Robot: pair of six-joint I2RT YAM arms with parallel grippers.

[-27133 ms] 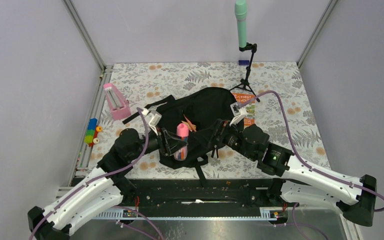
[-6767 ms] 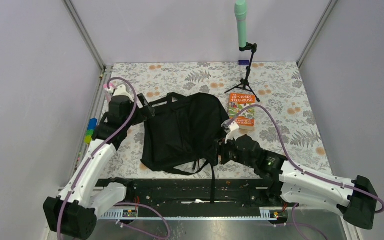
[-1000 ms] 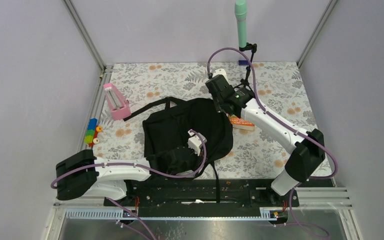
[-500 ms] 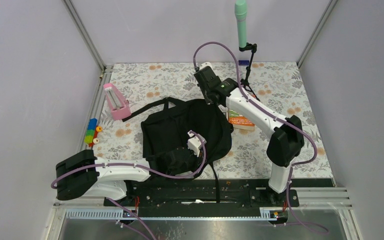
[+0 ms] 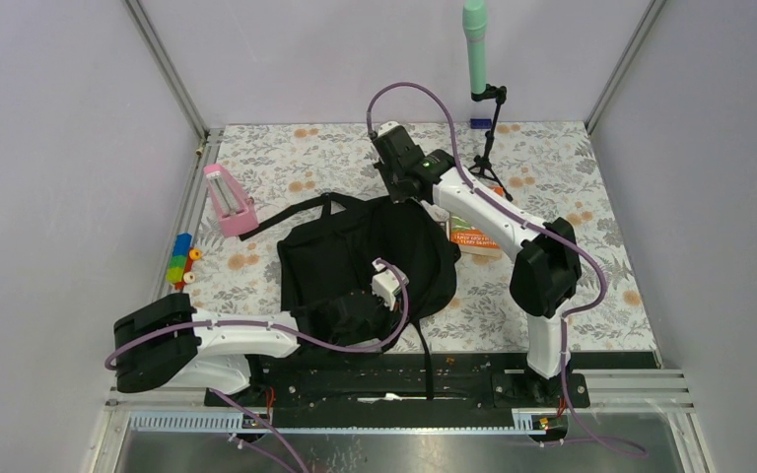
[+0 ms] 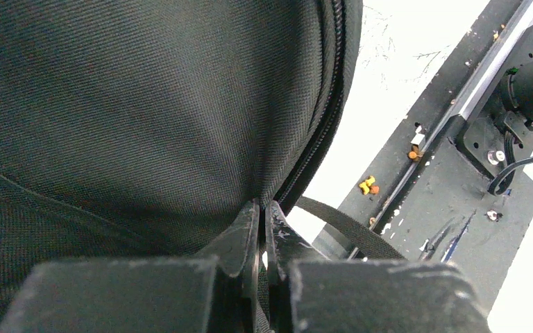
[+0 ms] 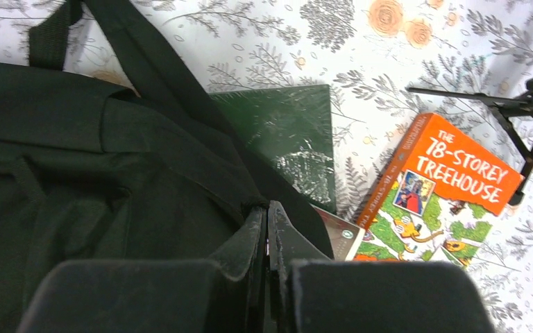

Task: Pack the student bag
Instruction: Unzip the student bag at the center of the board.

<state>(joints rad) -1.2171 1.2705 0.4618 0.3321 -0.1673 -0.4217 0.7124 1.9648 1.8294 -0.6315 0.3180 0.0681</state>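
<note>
The student bag (image 5: 355, 258), a big black backpack, lies flat mid-table with its straps (image 5: 301, 209) trailing left and toward the near edge. My left gripper (image 5: 399, 307) is at the bag's near right edge. In the left wrist view, this left gripper (image 6: 263, 208) is shut on the bag's fabric (image 6: 146, 104) beside the zipper (image 6: 323, 125). My right gripper (image 5: 406, 197) reaches over the bag's far edge. Seen from the right wrist, that right gripper (image 7: 266, 210) is shut on a fold of the bag (image 7: 111, 187).
An orange paperback (image 7: 451, 187), a green book (image 7: 288, 132) and a third book (image 7: 336, 237) lie by the bag's far right edge. A tripod (image 5: 486, 148) carries a mint cylinder (image 5: 474, 34). A pink object (image 5: 229, 200) and coloured blocks (image 5: 182, 261) sit at left.
The right arm has swung left along the bag's far edge, its gripper closing. The bag's top edge shifted slightly. The left arm has moved down to the bag's near right edge.
</note>
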